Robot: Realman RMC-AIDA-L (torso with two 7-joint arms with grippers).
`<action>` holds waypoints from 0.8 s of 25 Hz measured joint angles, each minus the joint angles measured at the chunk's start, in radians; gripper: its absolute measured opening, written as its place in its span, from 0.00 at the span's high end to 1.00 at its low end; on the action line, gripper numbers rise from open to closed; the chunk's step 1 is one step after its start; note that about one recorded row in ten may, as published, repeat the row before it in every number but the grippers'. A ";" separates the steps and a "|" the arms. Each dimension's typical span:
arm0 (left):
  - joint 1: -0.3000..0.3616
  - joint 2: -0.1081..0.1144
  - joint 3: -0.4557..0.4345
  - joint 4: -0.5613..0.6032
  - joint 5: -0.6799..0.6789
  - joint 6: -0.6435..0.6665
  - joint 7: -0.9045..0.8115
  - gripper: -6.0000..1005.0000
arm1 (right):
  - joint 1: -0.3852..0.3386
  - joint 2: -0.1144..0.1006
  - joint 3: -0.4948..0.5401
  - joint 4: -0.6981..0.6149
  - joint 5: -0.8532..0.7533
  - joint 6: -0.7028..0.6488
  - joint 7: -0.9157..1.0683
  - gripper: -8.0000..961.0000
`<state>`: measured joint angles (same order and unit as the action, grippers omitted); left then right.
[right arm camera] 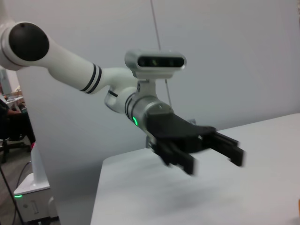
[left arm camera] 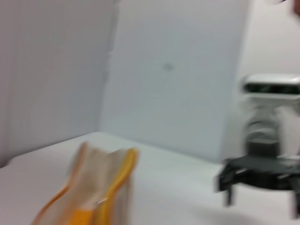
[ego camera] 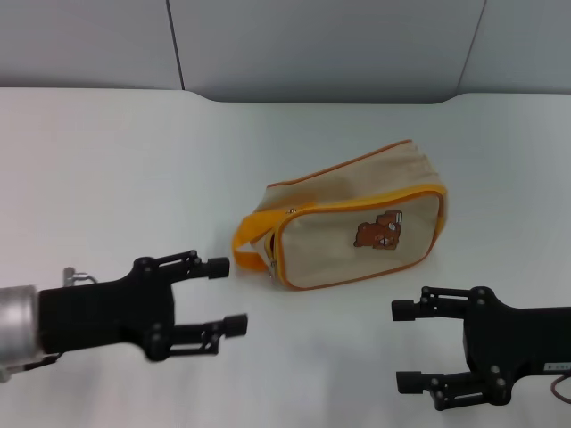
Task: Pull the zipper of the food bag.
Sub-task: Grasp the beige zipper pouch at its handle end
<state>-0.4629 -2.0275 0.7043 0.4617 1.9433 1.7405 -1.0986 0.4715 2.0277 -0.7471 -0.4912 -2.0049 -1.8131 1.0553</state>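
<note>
The beige food bag (ego camera: 357, 223) with orange piping and a brown bear picture lies on the white table (ego camera: 107, 160), at the middle. Its orange loop strap (ego camera: 250, 239) hangs at the end facing my left arm. A small silver zipper pull (ego camera: 271, 262) shows at that end, beside the strap. My left gripper (ego camera: 227, 296) is open and empty, in front of and left of the bag, not touching it. My right gripper (ego camera: 403, 346) is open and empty, in front of the bag's right part. The bag's end also shows in the left wrist view (left arm camera: 93, 187).
A grey panelled wall (ego camera: 312, 45) stands behind the table's far edge. The left wrist view shows the right gripper (left arm camera: 260, 176) farther off. The right wrist view shows the left arm and its open gripper (right arm camera: 215, 159) above the table.
</note>
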 joint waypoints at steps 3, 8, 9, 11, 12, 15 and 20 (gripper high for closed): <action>-0.008 -0.033 -0.001 -0.002 0.000 -0.126 0.024 0.22 | -0.009 -0.001 0.001 0.000 0.002 0.005 0.000 0.17; -0.048 -0.048 -0.001 -0.080 -0.049 -0.239 0.090 0.23 | -0.023 -0.004 0.021 0.000 0.003 0.007 0.000 0.17; -0.054 -0.047 -0.001 -0.096 -0.065 -0.250 0.103 0.23 | -0.025 -0.005 0.027 0.000 0.002 0.008 0.000 0.17; -0.058 -0.047 -0.001 -0.104 -0.078 -0.259 0.112 0.23 | -0.029 -0.008 0.037 0.000 0.000 0.008 0.000 0.17; -0.065 -0.048 0.000 -0.109 -0.090 -0.278 0.120 0.23 | -0.031 -0.008 0.038 0.000 -0.001 0.007 0.000 0.17; -0.073 -0.049 0.003 -0.117 -0.095 -0.299 0.124 0.24 | -0.034 -0.008 0.041 -0.002 -0.001 0.005 0.000 0.17; -0.147 -0.051 0.006 -0.237 -0.097 -0.416 0.178 0.24 | -0.035 -0.010 0.042 0.000 -0.001 0.007 -0.009 0.17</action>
<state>-0.6104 -2.0788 0.7102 0.2242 1.8462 1.3244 -0.9208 0.4370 2.0178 -0.7055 -0.4912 -2.0058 -1.8059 1.0468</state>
